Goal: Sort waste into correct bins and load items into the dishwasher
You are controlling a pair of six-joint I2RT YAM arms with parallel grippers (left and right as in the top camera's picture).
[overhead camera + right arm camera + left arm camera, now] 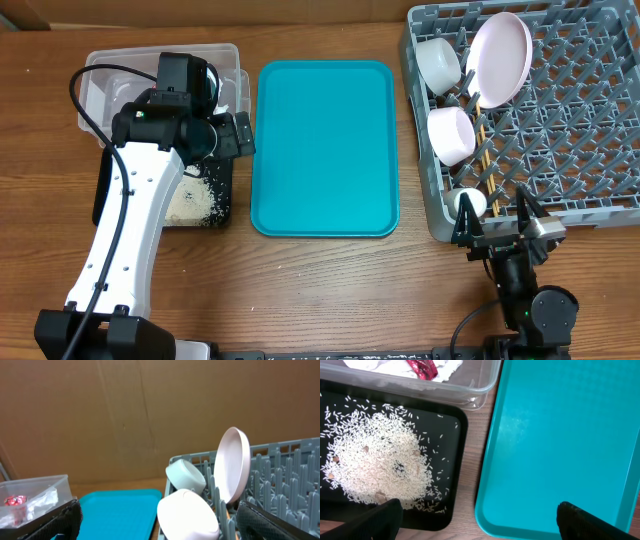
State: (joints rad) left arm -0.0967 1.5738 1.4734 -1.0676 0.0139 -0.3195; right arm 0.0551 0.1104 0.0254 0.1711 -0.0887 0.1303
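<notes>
Two bins sit to the left of the teal serving tray (325,150), and the grey dish rack (580,150) sits to its right, all on a wooden table (330,290). The clear plastic tub (480,390) lies by the tray's far left corner and holds a crumpled white napkin (395,365) with the crinkled red wrapper (422,367) lying on it. The black tray (451,505) sits just beside the teal tray's left edge, touching or nearly touching the tub, and it carries a spread heap of white rice grains (375,460), with stray grains around the heap. The left gripper (480,522) hangs over the gap between the black tray and the teal tray. Its fingers are spread wide and hold nothing. In the rack, along the side nearest the teal tray, a white bowl (437,60) lies tipped on its side. A second white bowl (451,133) leans among the pegs closer to the camera, and a small white cup (467,203) sits at the near corner. The large white plate (500,57) stands on edge between pegs, one row farther from the teal tray than the first bowl. Two wooden chopsticks (485,150) lie along the lattice beside the second bowl. The right gripper (497,228) hovers at the rack's near edge, just beside the cup and to the right of the teal tray. Its fingers are parted and grasp nothing.
</notes>
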